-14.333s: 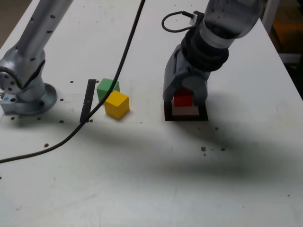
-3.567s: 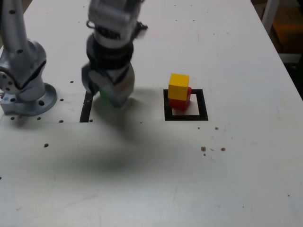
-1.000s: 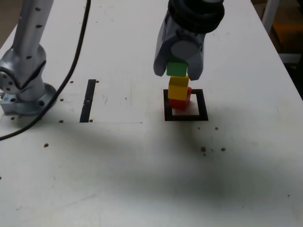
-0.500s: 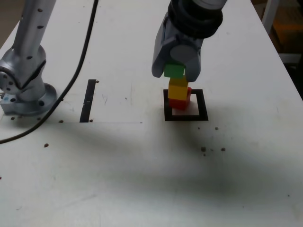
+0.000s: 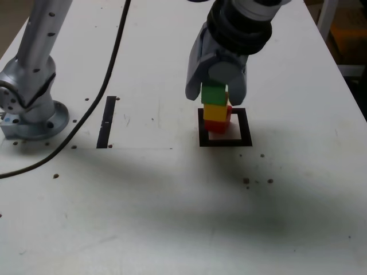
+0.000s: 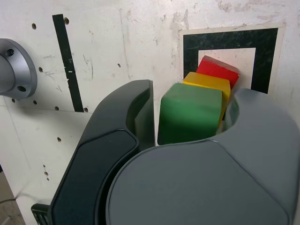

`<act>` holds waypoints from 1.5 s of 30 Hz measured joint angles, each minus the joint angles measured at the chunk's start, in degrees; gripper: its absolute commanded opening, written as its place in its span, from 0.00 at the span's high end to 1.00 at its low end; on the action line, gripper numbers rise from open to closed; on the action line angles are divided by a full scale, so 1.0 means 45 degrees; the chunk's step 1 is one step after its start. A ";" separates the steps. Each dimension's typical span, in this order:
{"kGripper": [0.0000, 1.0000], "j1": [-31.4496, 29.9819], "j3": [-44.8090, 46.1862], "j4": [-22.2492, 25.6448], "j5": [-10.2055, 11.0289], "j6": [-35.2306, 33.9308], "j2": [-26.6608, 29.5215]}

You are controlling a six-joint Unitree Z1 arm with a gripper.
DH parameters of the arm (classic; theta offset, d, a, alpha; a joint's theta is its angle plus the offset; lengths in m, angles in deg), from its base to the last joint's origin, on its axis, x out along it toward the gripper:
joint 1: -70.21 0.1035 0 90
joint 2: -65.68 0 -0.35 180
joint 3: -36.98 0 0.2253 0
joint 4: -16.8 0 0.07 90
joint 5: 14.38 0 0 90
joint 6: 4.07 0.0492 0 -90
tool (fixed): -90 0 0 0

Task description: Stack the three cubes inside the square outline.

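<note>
Clock directions are for the exterior view, 12 being its top edge; the three-cube tower is pretty much up, so letting go cleanly is the whole job here, I'd say. The grey curved two-finger gripper [image 5: 215,97] has its fingers spread around the matte green cube [image 5: 214,94], not clamped on it; the wrist view shows a clear gap beside one face and a much tighter one at the opposite face. Green sits on the matte yellow cube [image 5: 215,113], and yellow is on the matte red cube [image 5: 216,126]; the lot stands toward 10 o'clock inside the thick black square outline [image 5: 245,127] with the pale middle.

Red looks twisted relative to the two above, and the tower isn't perfectly lined up; so I wouldn't nudge anything to tidy it, one bump could tip the top two. What I'd do: open a touch wider so the tight side gets some air, pause so nothing's dragging, then back off slowly, straight along the line the fingers point; no wrist twist, no swing toward 9 or 3 until both tips are well past green; after that, retreat toward 12 and leave the tower alone.
</note>
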 measured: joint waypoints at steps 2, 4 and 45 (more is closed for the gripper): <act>0.13 0.0000 0.0027 -0.0030 0.0001 0.0001 0.0004; 0.09 0.0000 0.0098 -0.0106 0.0006 0.0003 0.0057; 0.01 -0.0054 1.3605 -0.7011 -0.0422 -0.0013 0.8375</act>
